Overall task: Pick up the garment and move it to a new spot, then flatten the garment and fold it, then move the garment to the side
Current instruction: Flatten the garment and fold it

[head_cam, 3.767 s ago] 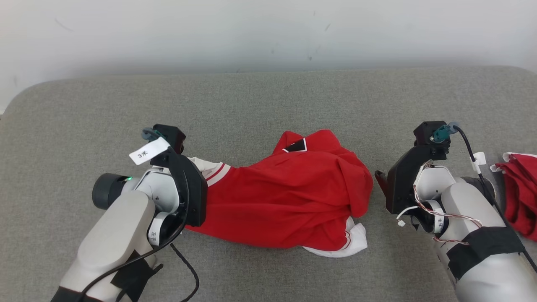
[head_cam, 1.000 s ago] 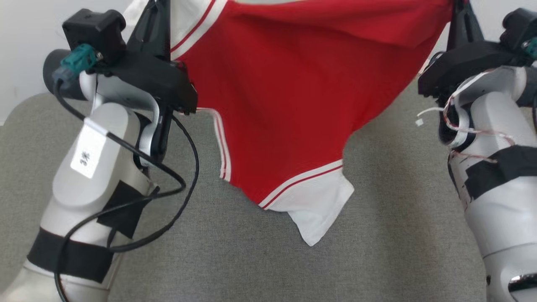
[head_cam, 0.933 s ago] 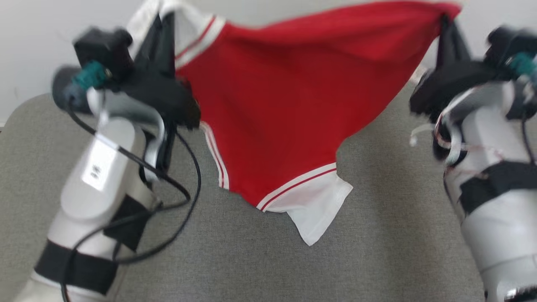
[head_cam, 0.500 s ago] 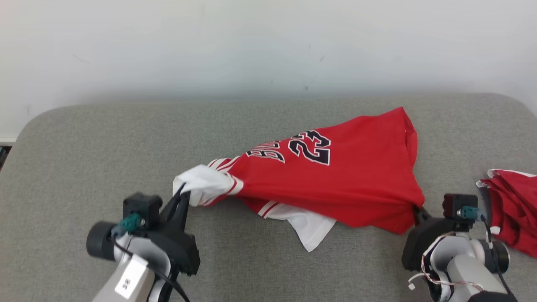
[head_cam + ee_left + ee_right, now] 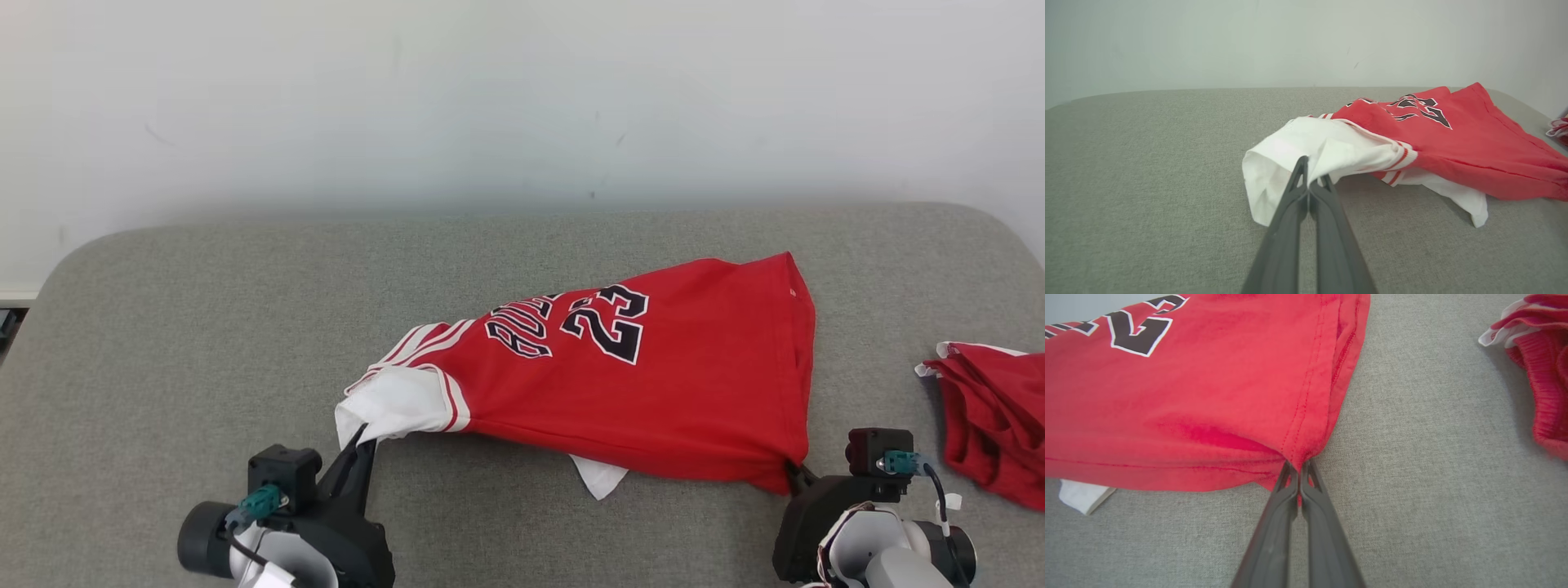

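Red jersey (image 5: 653, 392), black "23" on it, lies on the grey fabric pad (image 5: 204, 327), pulled out between the two grippers.

On left gripper (image 5: 1312, 173), jaws are pressed together, pinching the edge of the white sleeve (image 5: 1290, 151) right at the tips. In the left wrist view the sleeve opening bulges left of the jaws. The red body runs off ahead and to the right.

On right gripper (image 5: 1298, 465), jaws are closed tight on the jersey's hem corner. Red cloth is bunched at the tips, and the stitched hem runs ahead from them.

White flap (image 5: 600, 478) pokes out from under the jersey's near edge, between the two grippers.

Second red garment (image 5: 1539, 367), bunched, lies ahead-right of the right jaws, apart from the jersey.
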